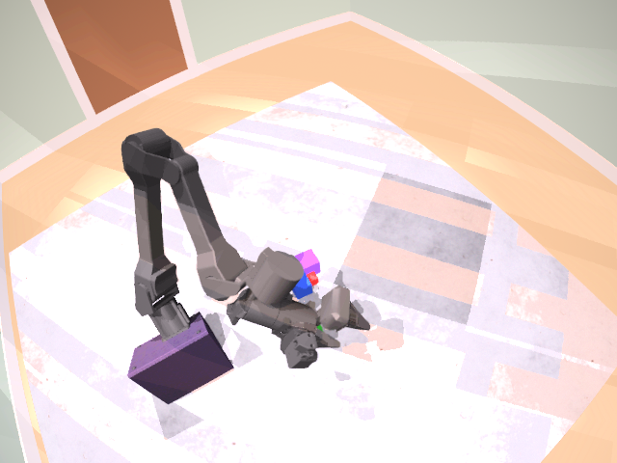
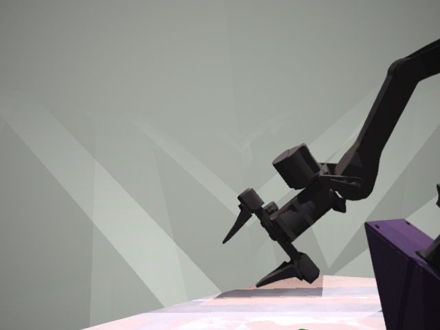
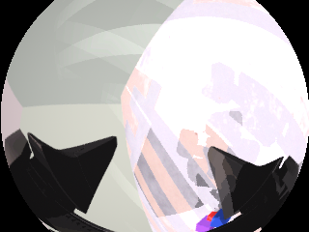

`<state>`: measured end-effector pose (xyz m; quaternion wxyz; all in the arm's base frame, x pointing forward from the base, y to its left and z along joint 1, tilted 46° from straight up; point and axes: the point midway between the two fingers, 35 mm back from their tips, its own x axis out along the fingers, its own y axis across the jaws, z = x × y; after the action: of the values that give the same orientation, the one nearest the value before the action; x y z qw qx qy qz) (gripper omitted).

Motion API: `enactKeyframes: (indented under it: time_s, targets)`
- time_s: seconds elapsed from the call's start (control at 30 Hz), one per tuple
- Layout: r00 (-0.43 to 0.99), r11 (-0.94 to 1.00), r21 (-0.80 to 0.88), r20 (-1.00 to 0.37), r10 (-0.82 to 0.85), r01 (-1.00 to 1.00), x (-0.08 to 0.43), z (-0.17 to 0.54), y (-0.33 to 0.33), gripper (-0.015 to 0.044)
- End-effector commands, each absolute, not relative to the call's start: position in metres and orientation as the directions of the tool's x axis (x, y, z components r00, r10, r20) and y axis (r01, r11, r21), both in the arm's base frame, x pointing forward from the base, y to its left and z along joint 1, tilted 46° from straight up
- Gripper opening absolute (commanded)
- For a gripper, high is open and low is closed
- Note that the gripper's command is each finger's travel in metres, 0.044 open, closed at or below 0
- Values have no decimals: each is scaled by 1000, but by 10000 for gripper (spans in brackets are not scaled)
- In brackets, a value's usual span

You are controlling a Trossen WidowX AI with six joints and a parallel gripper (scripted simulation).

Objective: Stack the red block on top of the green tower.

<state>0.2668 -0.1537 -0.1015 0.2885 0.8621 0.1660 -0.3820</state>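
One small, bright red block [image 1: 312, 278] [image 3: 211, 216], plain-faced, partly hidden, long axis indeterminable: on the worktop [image 1: 423, 394] [image 2: 284, 312] [image 3: 251, 43], just beside the blue block [image 1: 302, 287] [image 3: 221, 218], the landmark. One pair of dark, tapered jaws [image 1: 354, 336] [image 2: 240, 264]: spread wide, grasping nothing, raised, lower right of the landmark in the top view; the red block lies up and left of their tips. One magenta block [image 1: 309, 260] [image 3: 204, 223]: above the landmark, same view. One green tower [image 1: 319, 327] [image 2: 302, 328]: below it, mostly hidden. Next, probably: bring the jaws back over the red.
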Motion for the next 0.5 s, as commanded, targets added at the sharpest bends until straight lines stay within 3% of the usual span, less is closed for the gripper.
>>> enactKeyframes:
  time_s: [0.0, 0.23, 0.47]
  targets:
    - [627, -635, 415, -765, 143, 651, 284, -98, -143, 440]
    - [539, -322, 450, -792, 287, 833, 302, -94, -113, 440]
    - [436, 20, 485, -802, 408, 874, 311, -86, -86, 440]
